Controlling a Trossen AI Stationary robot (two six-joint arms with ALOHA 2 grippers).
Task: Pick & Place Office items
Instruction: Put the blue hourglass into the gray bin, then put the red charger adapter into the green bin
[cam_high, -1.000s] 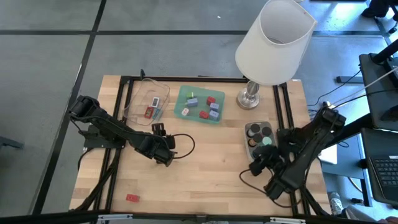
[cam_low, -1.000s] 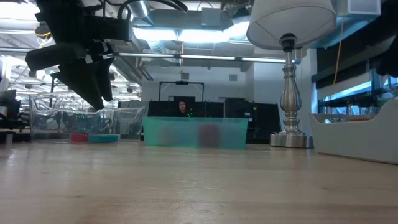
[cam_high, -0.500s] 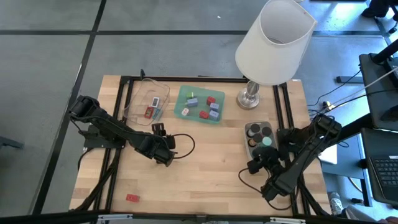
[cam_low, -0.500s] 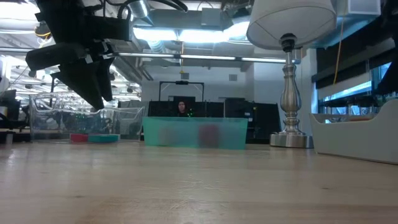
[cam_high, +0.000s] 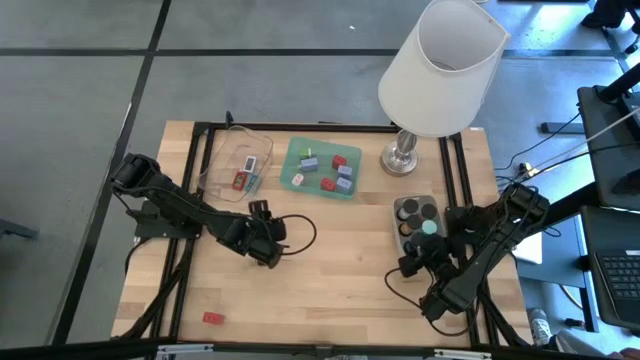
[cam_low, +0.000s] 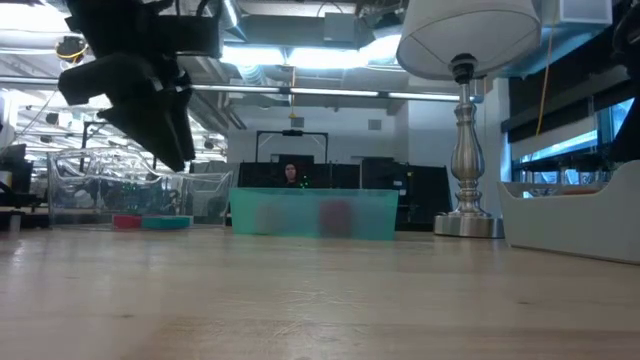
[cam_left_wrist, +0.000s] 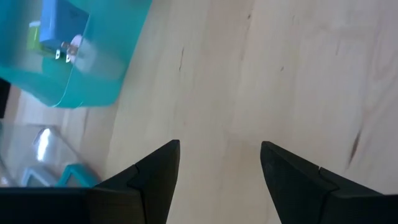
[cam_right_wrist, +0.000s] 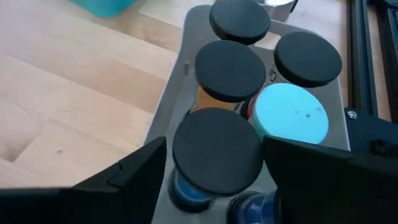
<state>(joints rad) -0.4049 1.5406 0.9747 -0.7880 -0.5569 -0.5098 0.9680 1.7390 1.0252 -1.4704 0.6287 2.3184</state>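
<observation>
The pale wooden bench (cam_high: 330, 270) is lying bare at centre frame. A big white-shaded lamp (cam_high: 440, 65) is standing upper right, beside the teal plastic tray (cam_high: 320, 168) holding small coloured blocks (cam_high: 340, 172). The left hand (cam_high: 268, 237), fingers apart, has been edging rightward. The right hand (cam_right_wrist: 214, 165), fingers spread, is hovering over a black round cap (cam_right_wrist: 216, 149) in the grey tray (cam_right_wrist: 168, 99). A flat red rectangle (cam_high: 213, 318) is sitting lower left.

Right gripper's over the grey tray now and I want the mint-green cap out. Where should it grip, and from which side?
Grip the mint-green cap across its round rim, coming straight down. Black caps crowd it inside the grey tray, so a sideways approach looks blocked. The right gripper is open, straddling the nearest black cap.
</observation>
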